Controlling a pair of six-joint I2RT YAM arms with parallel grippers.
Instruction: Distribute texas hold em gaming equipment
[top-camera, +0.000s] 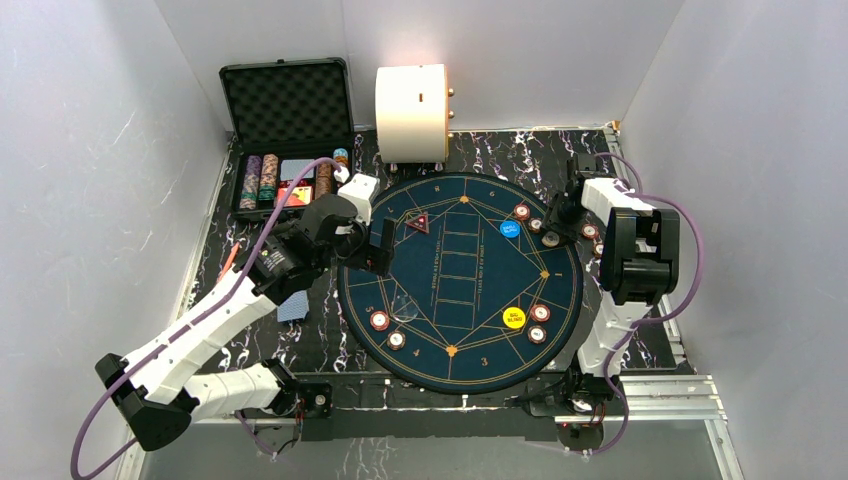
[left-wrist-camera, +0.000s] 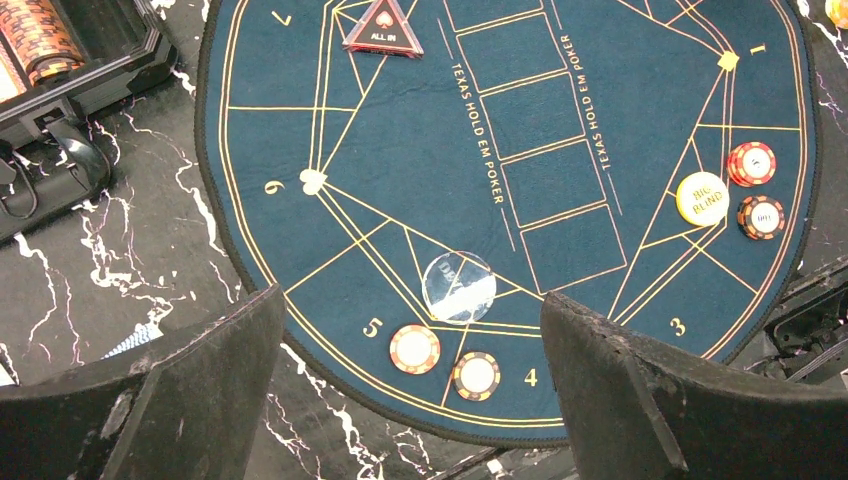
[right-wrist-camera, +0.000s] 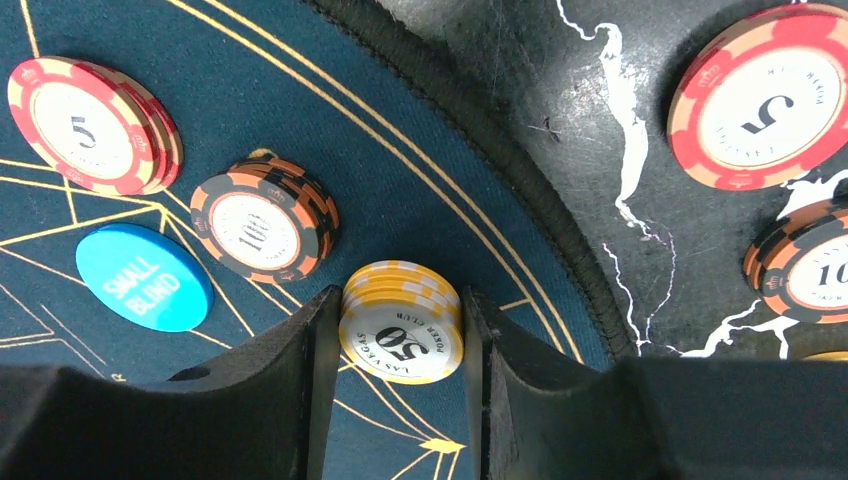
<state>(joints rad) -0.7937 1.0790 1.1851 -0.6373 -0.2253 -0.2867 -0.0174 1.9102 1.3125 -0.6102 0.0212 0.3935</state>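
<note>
My right gripper (right-wrist-camera: 398, 300) is shut on a small stack of yellow 50 chips (right-wrist-camera: 402, 322) at the mat's right edge (top-camera: 551, 239). Beside it lie a black-and-orange 100 stack (right-wrist-camera: 262, 228), a red 5 stack (right-wrist-camera: 90, 125) and the blue small-blind button (right-wrist-camera: 143, 277). My left gripper (left-wrist-camera: 410, 305) hangs open and empty over the mat's left side (top-camera: 372, 250). Below it lie two chips (left-wrist-camera: 415, 349) (left-wrist-camera: 477, 375) and a clear disc (left-wrist-camera: 459, 286). The yellow big-blind button (left-wrist-camera: 701, 198) has two chip stacks (left-wrist-camera: 751, 163) beside it. The red triangular marker (left-wrist-camera: 383, 28) sits at the far side.
The round blue poker mat (top-camera: 460, 280) covers the middle of the marbled table. An open black case (top-camera: 290, 150) with chip rows stands at the back left, a big cream cylinder (top-camera: 411, 110) behind the mat. A blue card (top-camera: 292, 308) lies left of the mat. Loose chips (right-wrist-camera: 765, 95) lie off its right edge.
</note>
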